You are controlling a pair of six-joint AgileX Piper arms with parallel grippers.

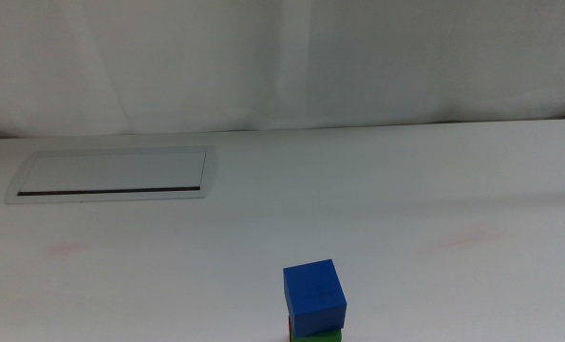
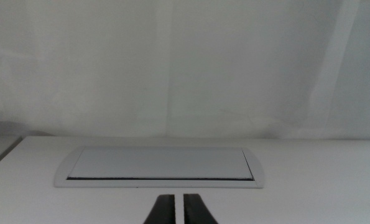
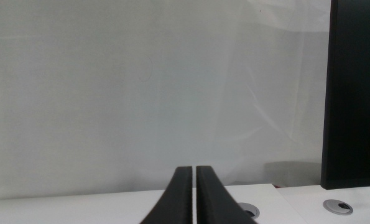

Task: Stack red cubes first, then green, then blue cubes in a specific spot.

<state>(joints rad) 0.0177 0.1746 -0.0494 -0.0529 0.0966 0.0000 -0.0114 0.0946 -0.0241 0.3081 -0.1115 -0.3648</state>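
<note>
Low in the middle view, right of centre: blue cube stacked on green cube, only a green and a red sliver showing above the frame's bottom edge, one blue face turned toward the camera, faces plain, no long axis, no writing or labels. Around them, white counter, grey-framed panel at upper left. Left tool facing that panel, right tool facing a white backdrop, both closed on nothing, jaws almost together.

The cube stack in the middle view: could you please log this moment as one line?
stack: matte blue cube on matte green cube, red barely visible | left gripper: shut, facing grey-framed panel | right gripper: shut, away
</note>
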